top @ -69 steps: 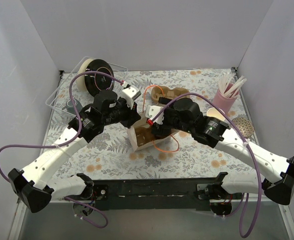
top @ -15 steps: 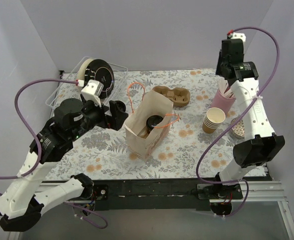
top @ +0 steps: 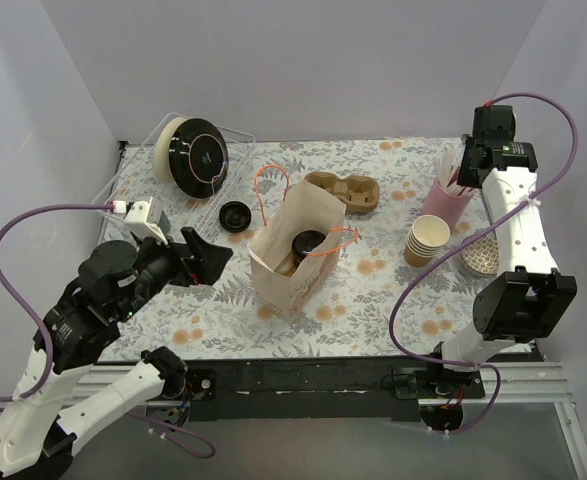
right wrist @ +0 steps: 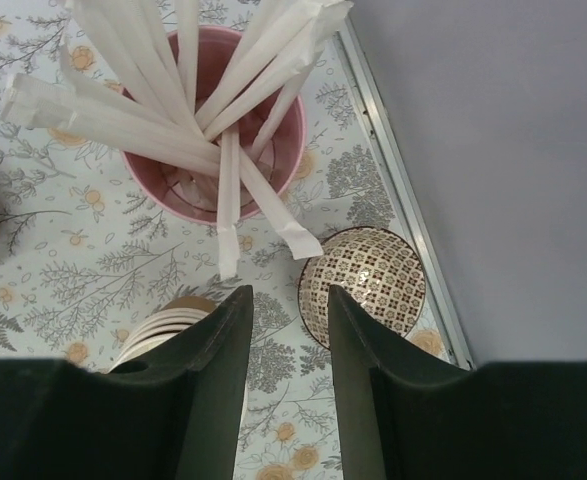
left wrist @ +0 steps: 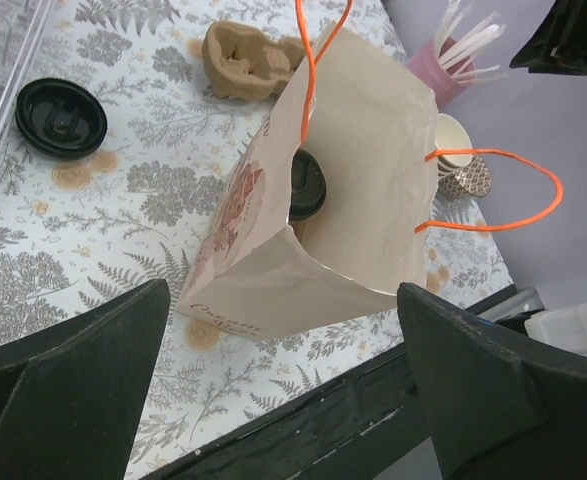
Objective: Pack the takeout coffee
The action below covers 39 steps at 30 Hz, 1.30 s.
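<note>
The takeout coffee [top: 308,241], a brown cup under a black lid, stands inside the upright kraft paper bag [top: 285,275] with orange handles at mid table. The left wrist view looks down into the bag [left wrist: 373,150] and shows the coffee's lid [left wrist: 306,185]. My left gripper [top: 209,262] hangs wide open to the left of the bag, apart from it, with nothing between its fingers [left wrist: 73,380]. My right gripper [top: 476,168] is raised at the far right over the pink cup. Its jaws [right wrist: 290,295] stand a narrow gap apart and hold nothing.
A pink cup of wrapped straws [top: 445,200] [right wrist: 213,130], a stack of paper cups [top: 428,240] and a patterned bowl [top: 481,255] [right wrist: 363,285] sit at the right. A pulp cup carrier [top: 343,190], a loose black lid [top: 235,213] and a wire rack with plates [top: 193,150] lie behind.
Both arms have left the bag, which now stands upright with the coffee inside. The left arm drew back toward the near left. The right gripper sank toward the pink cup and its jaws narrowed.
</note>
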{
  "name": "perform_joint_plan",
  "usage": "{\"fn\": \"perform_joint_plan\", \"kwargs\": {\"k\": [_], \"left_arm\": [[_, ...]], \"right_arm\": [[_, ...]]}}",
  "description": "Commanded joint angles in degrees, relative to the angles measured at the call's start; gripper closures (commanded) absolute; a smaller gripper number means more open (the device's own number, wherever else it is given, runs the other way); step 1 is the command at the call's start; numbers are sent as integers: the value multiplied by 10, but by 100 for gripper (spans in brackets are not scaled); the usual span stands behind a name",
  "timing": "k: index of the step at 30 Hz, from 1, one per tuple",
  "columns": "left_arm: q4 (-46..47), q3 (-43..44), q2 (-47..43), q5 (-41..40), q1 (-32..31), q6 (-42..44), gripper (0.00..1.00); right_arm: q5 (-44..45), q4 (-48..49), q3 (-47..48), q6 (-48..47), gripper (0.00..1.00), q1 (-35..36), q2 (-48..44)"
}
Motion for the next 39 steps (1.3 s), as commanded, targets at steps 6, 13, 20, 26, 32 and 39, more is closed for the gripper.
{"fn": "perform_joint_plan", "kwargs": {"k": [6, 13, 20, 26, 32, 39], "left_arm": [[-24, 12, 16, 1, 0, -4, 2], [-37, 15, 11, -1, 0, -16, 2], [-37, 12, 7, -5, 0, -20, 2], [-36, 11, 8, -9, 0, -22, 2], [-38, 11, 10, -9, 0, -21, 2], [-38, 9, 11, -13, 0, -20, 2]], "right_arm": [[-50, 38, -19, -2, 56, 2, 6], [-64, 47, -24, -1, 56, 2, 25], [-59, 47, -19, -1, 61, 2, 51], [-52, 49, -16, -1, 67, 2, 58], [-45, 47, -10, -2, 76, 2, 65], [-36, 35, 11, -11, 91, 2, 59]]}}
